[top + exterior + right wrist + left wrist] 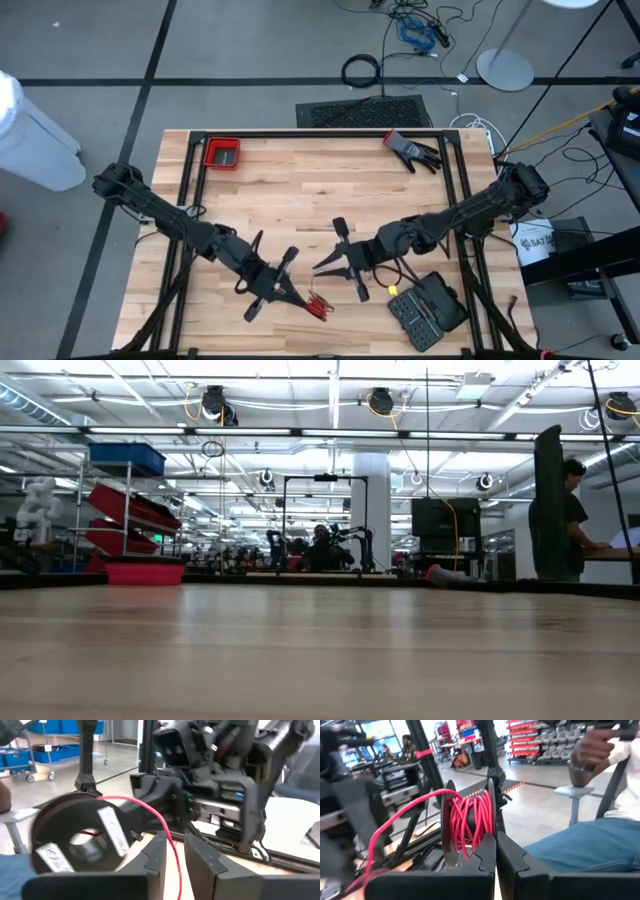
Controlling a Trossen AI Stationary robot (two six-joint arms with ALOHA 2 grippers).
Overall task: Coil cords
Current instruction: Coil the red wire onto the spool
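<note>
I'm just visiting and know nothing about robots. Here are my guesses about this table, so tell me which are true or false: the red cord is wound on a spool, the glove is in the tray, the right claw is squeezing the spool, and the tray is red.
1. The red cord is wound on a spool at the left claw. True.
2. The glove lies inside the tray. False: it lies on the bare table near the far right corner, well apart from the tray.
3. The right claw is squeezing the spool. False: its fingers stand apart, and only the thin cord runs between them.
4. The tray is red. True.
</note>
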